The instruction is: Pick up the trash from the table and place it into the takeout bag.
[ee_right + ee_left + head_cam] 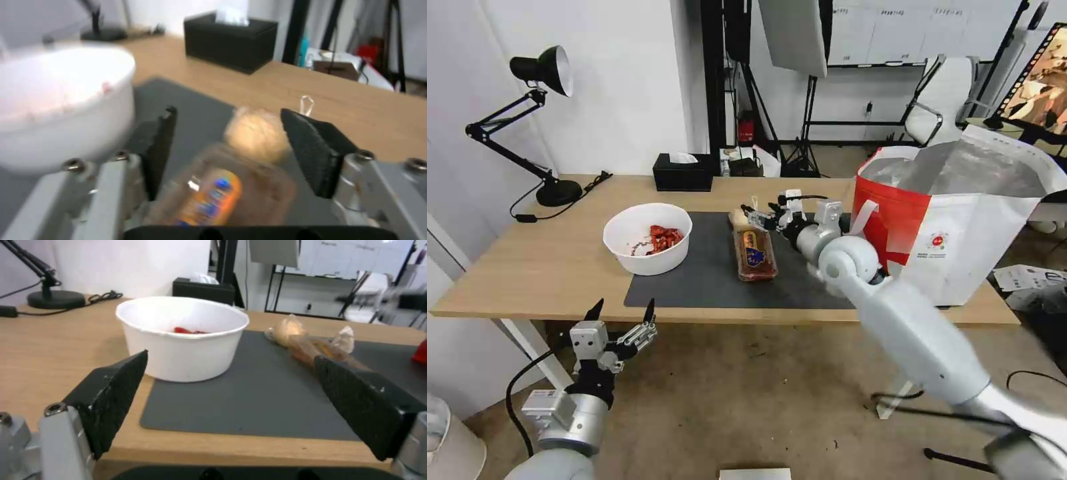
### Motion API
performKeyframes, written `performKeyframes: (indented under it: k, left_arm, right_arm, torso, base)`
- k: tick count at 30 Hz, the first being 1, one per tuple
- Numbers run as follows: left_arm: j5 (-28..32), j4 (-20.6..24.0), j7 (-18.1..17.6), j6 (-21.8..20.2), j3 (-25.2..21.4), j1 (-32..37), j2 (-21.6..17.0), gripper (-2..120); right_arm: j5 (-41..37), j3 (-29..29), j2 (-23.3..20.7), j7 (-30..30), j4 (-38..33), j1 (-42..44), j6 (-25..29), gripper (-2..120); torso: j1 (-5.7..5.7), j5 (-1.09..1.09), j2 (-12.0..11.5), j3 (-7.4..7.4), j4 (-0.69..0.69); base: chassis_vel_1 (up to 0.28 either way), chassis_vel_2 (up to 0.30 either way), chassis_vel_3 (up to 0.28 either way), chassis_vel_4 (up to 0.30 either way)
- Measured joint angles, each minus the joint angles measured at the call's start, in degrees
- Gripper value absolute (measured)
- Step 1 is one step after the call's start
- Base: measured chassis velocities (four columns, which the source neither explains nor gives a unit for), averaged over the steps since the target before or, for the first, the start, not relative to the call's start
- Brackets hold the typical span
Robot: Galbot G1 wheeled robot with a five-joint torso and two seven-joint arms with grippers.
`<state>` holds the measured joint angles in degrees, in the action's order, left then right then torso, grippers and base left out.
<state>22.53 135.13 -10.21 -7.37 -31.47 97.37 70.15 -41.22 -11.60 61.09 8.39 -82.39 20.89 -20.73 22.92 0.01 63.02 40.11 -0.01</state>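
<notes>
Clear plastic food tray (755,254) lies on the dark grey mat (707,280) at mid-tabletop (527,267), its long axis running away from the robot toward the far edge; the small knotted yellowish bag (738,217) sits at the tray's far end, touching or nearly touching it; the right gripper (767,219) hangs just over that far end, beside the bag, fingers about half open and nothing between them; in the right wrist view the tray (213,196) and bag (256,133) fall between the two open pads (311,150), so the tray appears roughly aligned with the line of approach; the right arm is judged clearly the nearer of the two. White bowl (648,238) with red scraps stands on the mat's left edge, well clear of the tray; the left gripper (620,313) is held low in front of the near tabletop edge, fingers spread and empty, facing the bowl (182,336). Takeout bag (960,220) stands open at the right end of the tabletop, close beside the right arm; its white strap (864,217) hangs near the forearm and could snag. Black tissue box (683,173) and desk lamp (540,127) stand at the far side, out of the way.
</notes>
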Motion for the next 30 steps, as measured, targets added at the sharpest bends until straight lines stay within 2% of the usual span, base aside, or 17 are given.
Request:
performKeyframes:
  k: [2, 4, 7, 8, 11, 13, 15, 16, 19, 20, 23, 25, 27, 28, 30]
  left_arm:
    - [1.7, 0.0, 0.0, -0.7, 0.7, -1.0, -0.7, 100]
    - [2.2, 0.1, 0.0, -0.9, 1.0, -1.3, -0.8, 100]
    - [4.5, 0.2, 0.1, -1.6, 1.7, -2.3, -1.9, 100]
    - [4.5, 0.2, 0.1, -1.6, 1.7, -2.3, -1.9, 100]
    - [11.3, -0.9, 0.3, -2.4, 2.6, -5.0, -5.0, 100]
    - [12.1, -1.0, 0.3, -2.4, 2.7, -5.3, -5.3, 100]
    - [20.4, -2.3, 0.3, -2.7, 3.9, -8.8, -9.5, 100]
    - [20.4, -2.3, 0.3, -2.7, 3.9, -8.8, -9.5, 100]
    - [30.0, -3.7, 0.3, -2.2, 5.5, -13.0, -14.6, 100]
    - [30.0, -3.7, 0.3, -2.2, 5.5, -13.0, -14.6, 100]
    - [38.1, -4.0, 0.3, -2.0, 6.1, -15.4, -17.6, 100]
    - [40.1, -4.2, 0.3, -2.1, 6.5, -16.2, -18.2, 100]
    - [45.3, -6.0, 0.4, -2.1, 8.6, -19.3, -20.2, 100]
    - [45.3, -6.0, 0.4, -2.1, 8.6, -19.3, -20.2, 100]
    - [49.1, -9.1, 0.6, -2.1, 11.6, -23.2, -21.5, 100]
  right_arm:
    - [2.9, -0.9, 0.1, 4.6, 3.6, -1.7, 1.0, 49]
    - [3.5, -1.1, 0.2, 5.2, 4.2, -2.1, 1.1, 46]
    - [6.5, -2.1, 1.3, 6.9, 6.4, -3.6, 0.7, 32]
    - [6.5, -2.1, 1.3, 6.9, 6.4, -3.6, 0.7, 32]
    - [10.0, -3.8, 3.3, 7.0, 8.4, -5.5, -3.5, 14]
    - [10.2, -3.9, 3.4, 6.9, 8.5, -5.6, -3.7, 13]
    - [11.4, -4.3, 3.7, 5.6, 8.8, -5.4, -6.0, 0]
    - [11.4, -4.3, 3.7, 5.6, 8.8, -5.4, -6.0, 0]
    - [11.7, -4.6, 3.9, 5.4, 9.9, -4.6, -6.4, 0]
    - [11.7, -4.6, 3.9, 5.4, 9.9, -4.6, -6.4, 0]
    - [11.7, -4.8, 5.1, 5.5, 11.6, -4.4, -5.9, 0]
    - [11.7, -4.8, 5.6, 5.6, 12.1, -4.4, -5.7, 0]
    - [11.6, -4.9, 6.3, 5.6, 12.8, -4.4, -5.4, 0]
    - [11.6, -4.9, 6.3, 5.6, 12.8, -4.4, -5.4, 0]
    - [11.4, -4.9, 6.2, 5.4, 12.1, -3.9, -5.4, 0]
  torso:
    - [0.01, 0.00, 0.0, 0.01, 0.00]
    - [0.01, 0.00, 0.0, 0.01, 0.00]
    - [0.00, -0.01, 0.0, 0.00, 0.00]
    - [0.00, -0.01, 0.0, 0.00, 0.00]
    - [0.00, -0.03, 0.0, 0.00, 0.03]
    - [0.00, -0.03, 0.0, 0.00, 0.03]
    - [0.00, -0.03, 0.0, 0.00, 0.02]
    - [0.00, -0.03, 0.0, 0.00, 0.02]
    - [0.01, -0.01, 0.0, 0.00, -0.02]
    - [0.01, -0.01, 0.0, 0.00, -0.02]
    - [0.00, -0.01, 0.0, 0.00, 0.00]
    - [0.00, -0.01, 0.0, 0.00, 0.01]
    - [0.00, -0.02, 0.0, 0.00, 0.01]
    - [0.00, -0.02, 0.0, 0.00, 0.01]
    - [0.00, -0.01, 0.0, 0.00, 0.01]
  base:
    - [0.000, 0.000, 0.000, 0.000]
    - [0.000, 0.000, 0.000, 0.000]
    - [0.000, 0.000, 0.000, 0.000]
    - [0.000, 0.000, 0.000, 0.000]
    - [0.000, 0.000, 0.000, 0.000]
    - [0.000, 0.000, 0.000, 0.000]
    - [0.000, 0.000, 0.000, 0.000]
    - [0.000, 0.000, 0.000, 0.000]
    - [0.000, 0.000, 0.000, 0.000]
    - [0.000, 0.000, 0.000, 0.000]
    - [0.000, 0.000, 0.000, 0.000]
    - [0.000, 0.000, 0.000, 0.000]
    - [0.000, 0.000, 0.000, 0.000]
    - [0.000, 0.000, 0.000, 0.000]
    - [0.000, 0.000, 0.000, 0.000]
